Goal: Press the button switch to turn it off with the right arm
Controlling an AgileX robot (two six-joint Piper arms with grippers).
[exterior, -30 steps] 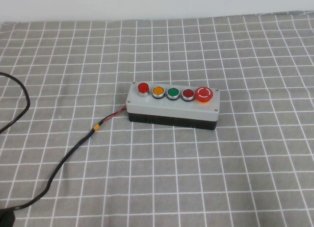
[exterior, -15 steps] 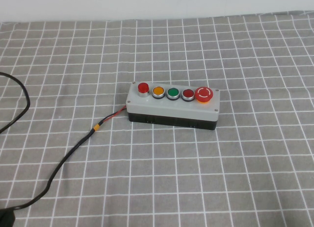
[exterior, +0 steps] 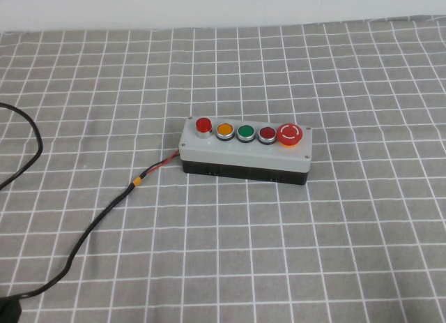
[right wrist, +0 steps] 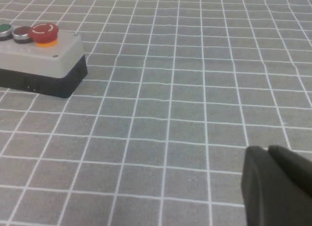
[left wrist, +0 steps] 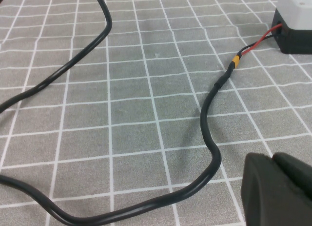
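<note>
Right pincer [right wrist: 278, 187] shut, well apart from button switch [exterior: 245, 150], left pincer [left wrist: 278, 189] shut near cable [left wrist: 209, 133]

Even, soft, bright light; faint shadow beside the button switch [exterior: 245, 149]; dark tool edges blurred in both wrist views.

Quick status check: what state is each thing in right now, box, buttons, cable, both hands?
button switch: upright on the cloth, untouched.
mushroom button: nothing pressing on it.
black cable: plugged into the box's left end, trailing slack across the cloth.
left hand: low beside the cable, off the box.
right hand: low over bare cloth, away from the box.
</note>
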